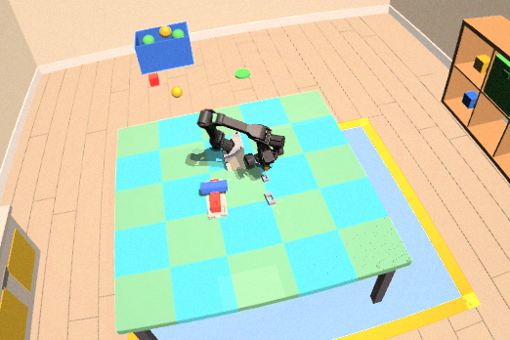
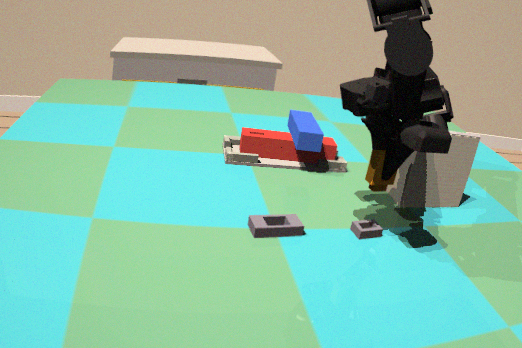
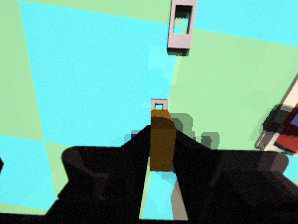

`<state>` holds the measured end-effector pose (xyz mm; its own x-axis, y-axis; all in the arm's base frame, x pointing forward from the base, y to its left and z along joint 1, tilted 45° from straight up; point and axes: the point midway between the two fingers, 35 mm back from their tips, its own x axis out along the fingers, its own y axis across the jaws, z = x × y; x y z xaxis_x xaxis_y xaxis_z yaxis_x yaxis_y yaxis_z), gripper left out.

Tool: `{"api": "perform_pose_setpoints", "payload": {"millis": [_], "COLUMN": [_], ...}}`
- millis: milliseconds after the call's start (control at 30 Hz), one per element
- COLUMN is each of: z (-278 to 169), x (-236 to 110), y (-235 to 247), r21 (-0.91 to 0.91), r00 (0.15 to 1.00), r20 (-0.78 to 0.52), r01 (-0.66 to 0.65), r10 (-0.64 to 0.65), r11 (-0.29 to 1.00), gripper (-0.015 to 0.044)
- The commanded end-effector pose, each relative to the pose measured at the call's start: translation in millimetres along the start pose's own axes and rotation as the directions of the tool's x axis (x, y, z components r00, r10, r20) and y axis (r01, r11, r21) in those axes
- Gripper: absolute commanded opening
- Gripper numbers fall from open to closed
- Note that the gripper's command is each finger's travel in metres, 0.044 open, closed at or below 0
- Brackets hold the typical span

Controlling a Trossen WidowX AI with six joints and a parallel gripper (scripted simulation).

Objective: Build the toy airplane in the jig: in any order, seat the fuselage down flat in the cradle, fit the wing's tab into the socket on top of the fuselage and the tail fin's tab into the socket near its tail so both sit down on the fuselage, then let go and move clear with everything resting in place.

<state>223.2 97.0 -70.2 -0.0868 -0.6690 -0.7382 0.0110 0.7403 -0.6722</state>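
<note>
The red fuselage [image 1: 215, 199] [image 2: 265, 143] lies in the pale cradle [image 1: 215, 214] [image 2: 235, 157]. The blue wing [image 1: 214, 187] [image 2: 305, 130] sits across its top. My gripper [image 1: 266, 164] [image 2: 382, 178] [image 3: 158, 129] is shut on the orange tail fin [image 2: 377, 173] [image 3: 161, 142]. It holds the fin upright, a little above the table. The fin hangs just over and behind a small grey holder [image 1: 265, 180] [image 2: 366, 229] [image 3: 158, 104], which is empty. The fin's lower end is visible in the wrist view.
A larger empty grey holder [image 1: 269, 195] [image 2: 275, 225] [image 3: 180, 25] lies on the checkered table [image 1: 274, 270]. The arm's pale base block [image 1: 236, 152] [image 2: 450, 171] stands right behind the gripper. A white cabinet [image 2: 195, 61], a blue bin [image 1: 163, 50] and a shelf [image 1: 484, 89] stand off the table.
</note>
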Motion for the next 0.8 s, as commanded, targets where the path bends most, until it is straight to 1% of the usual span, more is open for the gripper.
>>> {"api": "perform_pose_setpoints", "payload": {"millis": [0, 467, 767], "z": [-1, -7, 0], "x": [-14, -56, -58], "y": [-1, -7, -14], "r21": [0.005, 0.003, 0.017], "r00": [1.000, 0.999, 1.000], "r20": [-0.009, -0.030, -0.029], "r01": [0.002, 0.022, 0.011], "r10": [-0.002, -0.022, -0.011], "r11": [1.000, 1.000, 1.000], "gripper": [0.0000, 0.0000, 0.0000]}}
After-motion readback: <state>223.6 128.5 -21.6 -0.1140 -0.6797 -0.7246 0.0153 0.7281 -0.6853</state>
